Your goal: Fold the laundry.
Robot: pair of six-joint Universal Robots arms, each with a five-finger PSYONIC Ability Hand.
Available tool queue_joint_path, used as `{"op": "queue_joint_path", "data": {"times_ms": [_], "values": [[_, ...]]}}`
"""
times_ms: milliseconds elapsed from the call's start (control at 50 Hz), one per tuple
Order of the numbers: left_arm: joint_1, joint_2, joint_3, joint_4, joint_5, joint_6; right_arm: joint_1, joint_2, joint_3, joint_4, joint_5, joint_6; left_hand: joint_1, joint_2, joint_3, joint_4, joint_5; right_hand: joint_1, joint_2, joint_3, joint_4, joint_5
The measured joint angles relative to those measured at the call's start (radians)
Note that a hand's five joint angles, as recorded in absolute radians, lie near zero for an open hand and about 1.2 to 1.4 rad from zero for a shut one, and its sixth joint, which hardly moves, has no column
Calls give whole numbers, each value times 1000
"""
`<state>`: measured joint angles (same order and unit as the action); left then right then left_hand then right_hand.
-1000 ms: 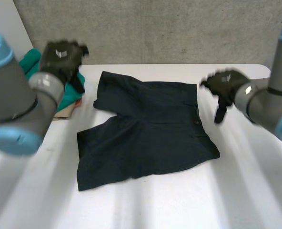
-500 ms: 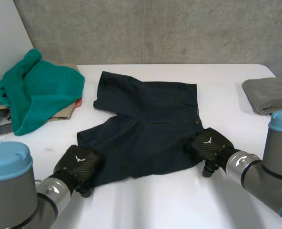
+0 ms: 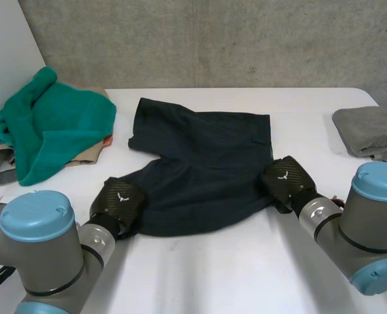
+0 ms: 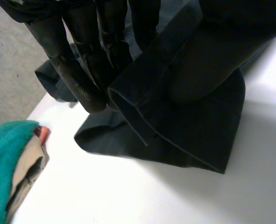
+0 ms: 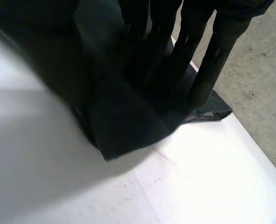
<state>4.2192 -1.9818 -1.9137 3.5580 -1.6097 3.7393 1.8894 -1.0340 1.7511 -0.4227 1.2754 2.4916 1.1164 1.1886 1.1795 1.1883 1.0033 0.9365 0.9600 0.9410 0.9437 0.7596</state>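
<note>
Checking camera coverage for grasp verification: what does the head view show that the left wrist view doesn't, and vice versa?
Head view extra: the folded grey towel at far right, and the right hand on the near right corner of the dark navy shorts. Left wrist view extra: the left hand with fingers and thumb pinching the shorts' stitched hem, raised off the white table. Shared: shorts, left hand, crumpled teal cloth over a beige garment, table.

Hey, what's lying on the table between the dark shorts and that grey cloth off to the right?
Nothing: in the head view, bare white table separates the dark shorts from the grey cloth.
</note>
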Motion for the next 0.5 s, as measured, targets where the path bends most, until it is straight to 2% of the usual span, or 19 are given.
{"op": "queue_joint_path", "data": {"times_ms": [20,60,140,220,360,380,400,500], "values": [[0,0,3,9,1,9,2,14,-12,-4,10,-11,4,4,3,2,3,141,154,165,165,152],[-1,8,4,13,1,14,4,25,-23,-4,27,-24,4,4,3,2,3,175,216,231,235,216],[-5,47,-4,-12,-2,12,5,16,-24,12,54,-33,4,4,3,2,3,175,217,242,246,219],[-15,151,-37,-128,-11,5,-5,-74,-3,120,69,-29,4,4,3,2,3,175,217,242,246,224],[-37,338,-99,-440,-12,-12,-77,-250,-10,568,45,-95,4,4,3,3,3,175,217,242,246,224],[-43,360,-106,-494,-10,-15,-97,-270,-18,687,39,-131,4,4,3,2,3,175,217,242,246,224],[-44,364,-107,-507,-9,-15,-101,-273,-20,711,37,-138,4,4,3,2,3,175,217,242,246,224],[-83,405,-103,-718,3,-20,-151,-300,-48,1068,26,-305,4,5,6,3,7,175,217,245,246,224]]}}
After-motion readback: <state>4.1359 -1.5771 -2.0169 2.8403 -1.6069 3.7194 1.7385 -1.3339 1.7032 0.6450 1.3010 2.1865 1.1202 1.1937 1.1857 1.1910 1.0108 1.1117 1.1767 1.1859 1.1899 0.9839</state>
